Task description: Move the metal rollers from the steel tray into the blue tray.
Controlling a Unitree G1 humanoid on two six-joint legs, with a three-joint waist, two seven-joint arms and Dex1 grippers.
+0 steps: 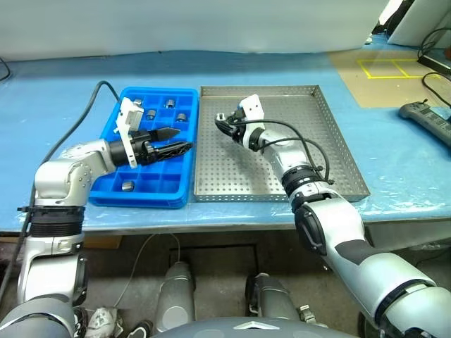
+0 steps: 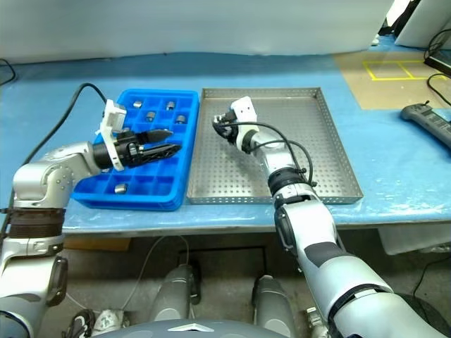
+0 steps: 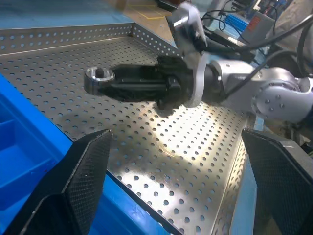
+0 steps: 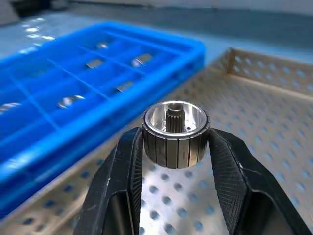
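You have one roller (image 4: pixel 175 133) clamped between the two black fingers of the right gripper (image 1: pixel 223 120), held clear above the perforated floor of the steel tray (image 1: pixel 331 151), left of centre in the head view and near that tray's left rim. The left gripper (image 1: pixel 176 141) hangs over the blue tray (image 1: pixel 156 189) at left of centre in the frame, its fingers spread wide with nothing between them. In the left wrist view you see the right gripper from the side, with the roller (image 3: pixel 99 80) at its tip, above the steel floor. The other rollers (image 1: pixel 154 109) lie in the blue tray: a handful in the upper compartments, and one (image 1: pixel 127 186) alone in a lower compartment. The left gripper covers the middle compartments, so you cannot tell what lies under it. In the right wrist view the rollers in the blue tray are blurred, and you cannot count them surely there. The held roller is a short, shiny silver cylinder with fine grooves down its side, a recessed top face and a small toothed hub at the centre.
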